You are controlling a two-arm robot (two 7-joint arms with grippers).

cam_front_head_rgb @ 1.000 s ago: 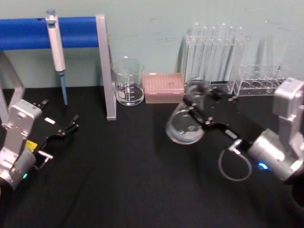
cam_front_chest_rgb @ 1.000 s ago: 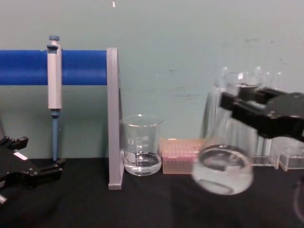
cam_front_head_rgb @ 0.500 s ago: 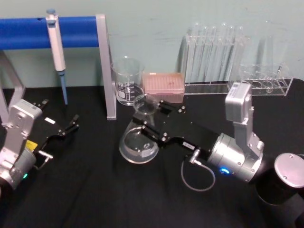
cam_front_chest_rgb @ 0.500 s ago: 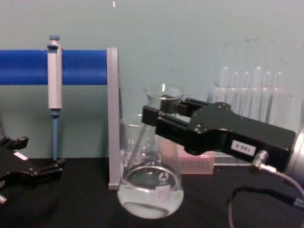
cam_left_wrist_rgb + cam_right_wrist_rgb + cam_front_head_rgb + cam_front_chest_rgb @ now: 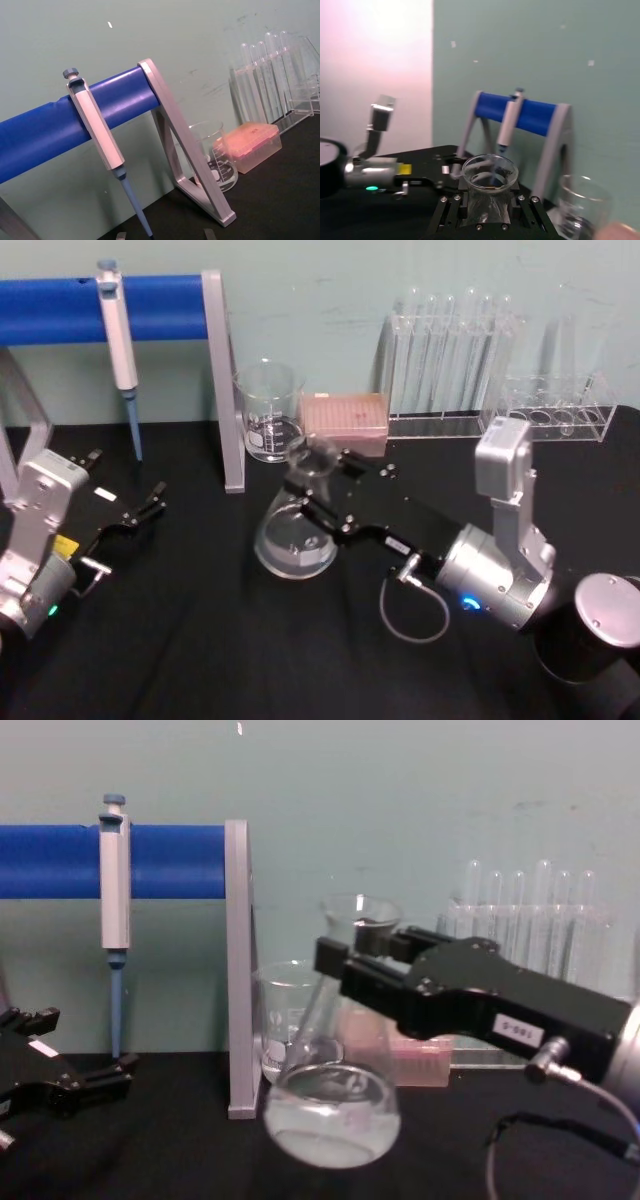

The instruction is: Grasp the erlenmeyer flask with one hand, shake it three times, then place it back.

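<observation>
Neck of the erlenmeyer flask (image 5: 331, 1118) sits clamped in the right pincer (image 5: 352, 963), just under the flared rim. The flask is tilted in front of the beaker (image 5: 268, 425), base held in the air above the black worktop (image 5: 200, 640). The digits on the pincer's white label (image 5: 516, 1029) and the beaker's white markings are unreadable. The left pincer (image 5: 128, 518) lies parked at far left.
</observation>
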